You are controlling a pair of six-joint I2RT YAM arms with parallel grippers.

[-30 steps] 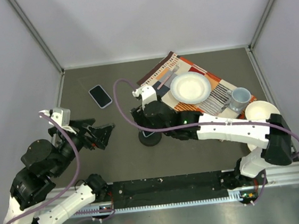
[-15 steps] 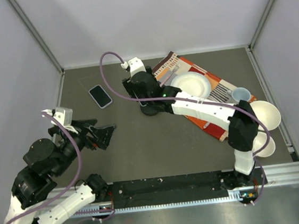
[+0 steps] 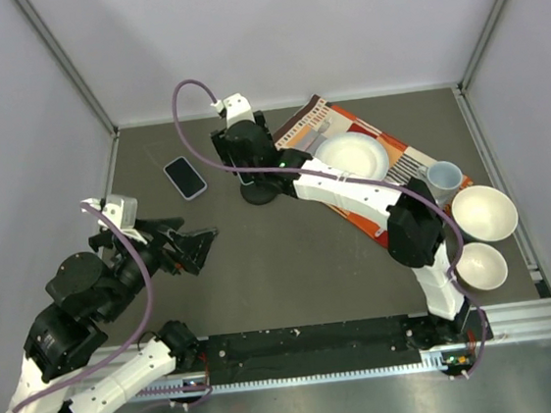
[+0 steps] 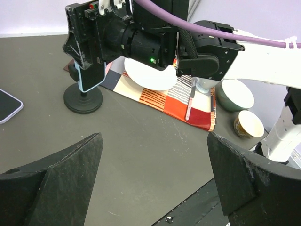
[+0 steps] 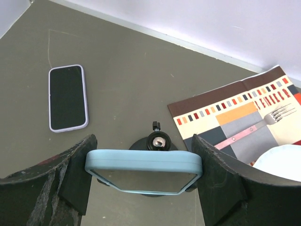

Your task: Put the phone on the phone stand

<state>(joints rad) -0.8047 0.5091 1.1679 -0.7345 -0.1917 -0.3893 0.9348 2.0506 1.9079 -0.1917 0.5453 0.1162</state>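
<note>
The phone lies flat and screen up on the counter, toward the far left, in a pale purple case, with nothing touching it. To its right, and apart from it, is the stand: a round black base and a short stem with a ball joint. The right claw grips another phone, in a light blue case, one finger pressed against each long side, with the arm stretched far across the counter to reach it. In the left wrist view the base looks set on the counter, just beside the near corner of a striped mat. The mat holds a white plate and a fork. A pale cup is at its right end, and two bowls sit farther right on the counter. The left claw hangs above the near left part of the counter, nearer than the phone. Its jaws are spread wide with nothing between them, pointing roughly toward the stand.
</note>
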